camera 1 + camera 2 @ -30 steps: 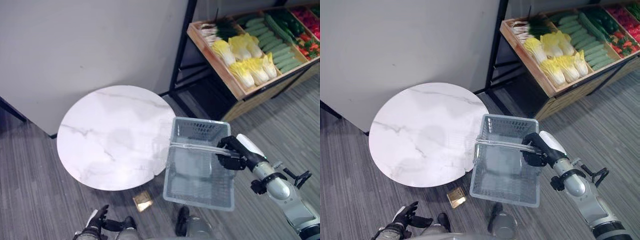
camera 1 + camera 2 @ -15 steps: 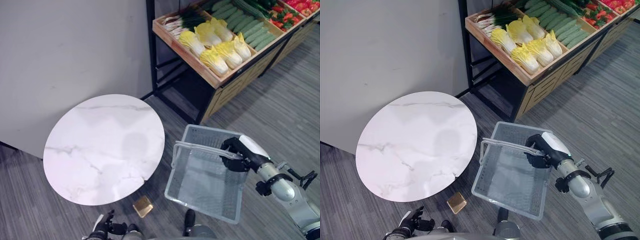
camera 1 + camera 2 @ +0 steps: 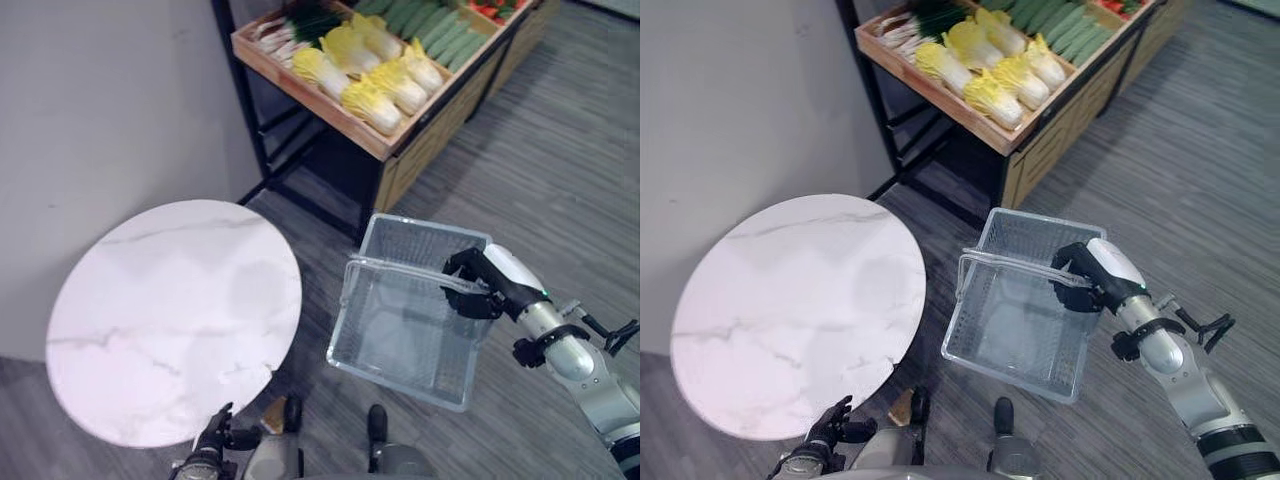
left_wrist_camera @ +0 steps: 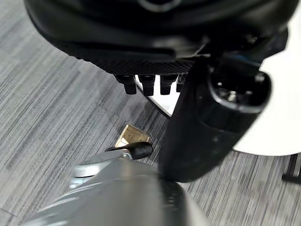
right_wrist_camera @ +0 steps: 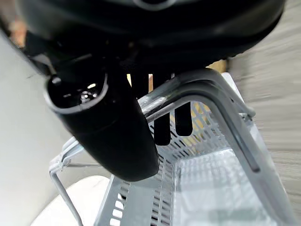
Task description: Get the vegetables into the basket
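One grey plastic basket (image 3: 410, 325) hangs above the floor from the right hand (image 3: 480, 285), whose fingers are curled round its two raised handles (image 5: 207, 94); the basket holds nothing. The vegetables lie well apart from it in one slanted wooden crate (image 3: 330, 95) on a black metal rack (image 3: 255, 130): six pale yellow cabbages (image 3: 375, 75) in the middle section, a bunch of green onions (image 3: 290, 28) at the crate's left end, and a row of green cucumbers (image 3: 435, 22) towards its right end, too many to count, with red vegetables beyond them at the corner. One round white marble table (image 3: 170, 315) stands beside the basket, against a plain pale wall (image 3: 100, 100). The floor (image 3: 560, 170) is grey striped carpet, with one small gold-coloured square (image 4: 131, 136) lying near the table's edge. The left hand (image 3: 215, 435) hangs low beside the table's near edge, fingers loosely relaxed and holding nothing. No writing can be read.
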